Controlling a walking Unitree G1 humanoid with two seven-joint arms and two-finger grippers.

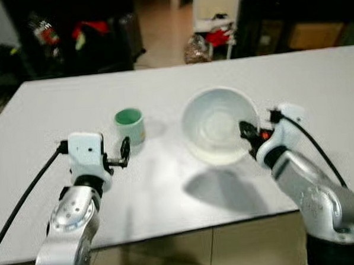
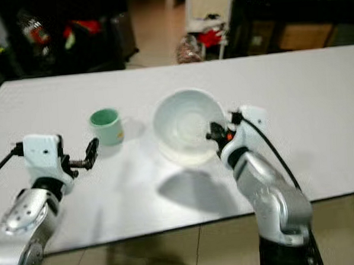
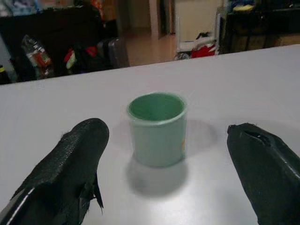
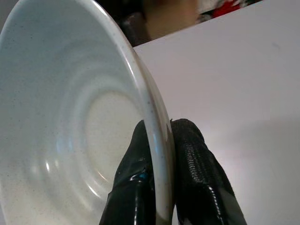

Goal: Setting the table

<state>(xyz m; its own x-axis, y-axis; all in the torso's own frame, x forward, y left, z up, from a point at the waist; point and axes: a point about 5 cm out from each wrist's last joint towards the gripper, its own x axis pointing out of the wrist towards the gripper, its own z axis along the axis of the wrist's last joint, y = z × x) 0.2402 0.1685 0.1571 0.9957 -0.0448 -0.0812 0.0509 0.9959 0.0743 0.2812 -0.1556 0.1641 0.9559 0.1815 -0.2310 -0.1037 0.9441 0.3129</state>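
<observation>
The right end effector is pinching the rim of a white bowl, one black finger lying against the inside wall and the other finger pressing the outside, so the rim is sitting clamped between them. The bowl is hanging lifted over the white bench, casting a shadow on the surface below and nearer the robot, and it is tilting so that its open mouth is facing up and partly toward the head camera; being round, it is showing no long axis, and the gripped edge is the one closest to the right wrist. Away from that end effector, on its left, a small green cup is standing upright on the bench with its mouth pointing straight up. The left end effector is hovering just short of the cup with its fingers spread wide, and in the left wrist view the cup is sitting straight ahead between the two black fingertips, apart from both. Beyond the far edge of the bench, dark furniture and red items are lying on the floor, blurred.
</observation>
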